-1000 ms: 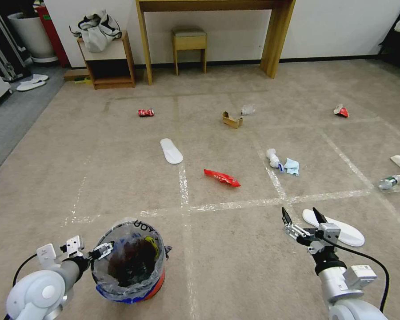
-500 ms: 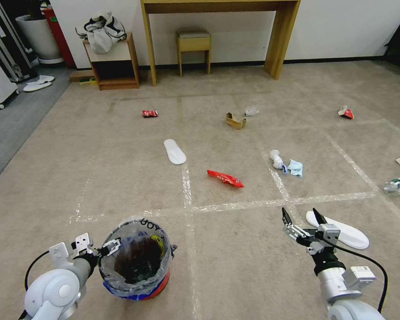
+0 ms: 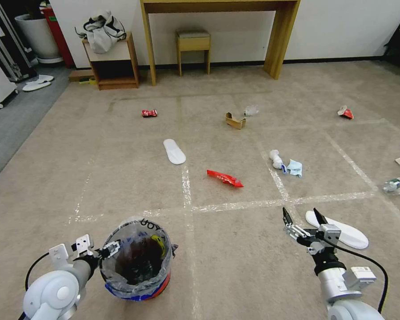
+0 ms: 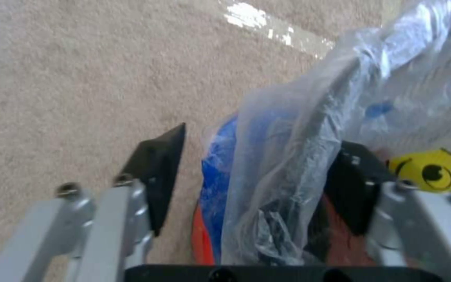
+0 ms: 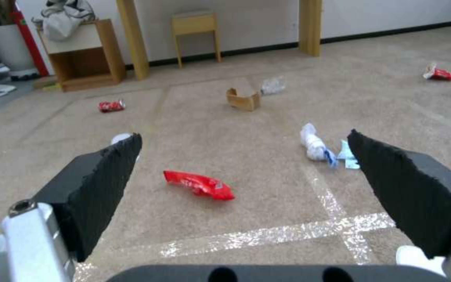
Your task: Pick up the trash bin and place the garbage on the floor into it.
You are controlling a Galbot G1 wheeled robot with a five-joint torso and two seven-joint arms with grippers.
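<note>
- The trash bin is red with a blue band, its clear bag liner printed with black lettering and a yellow patch.
- The floor is beige carpet crossed by shiny clear tape lines.
- Foil wrapper: bright red.
- Soda can: red.
- Cardboard scrap: brown.
- Slipper: plain white.
- Face mask: pale blue.
- Both hands, left hand and right hand, are silver with black pads.

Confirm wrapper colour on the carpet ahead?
Red foil wrapper; clearest in the right wrist view.
</note>
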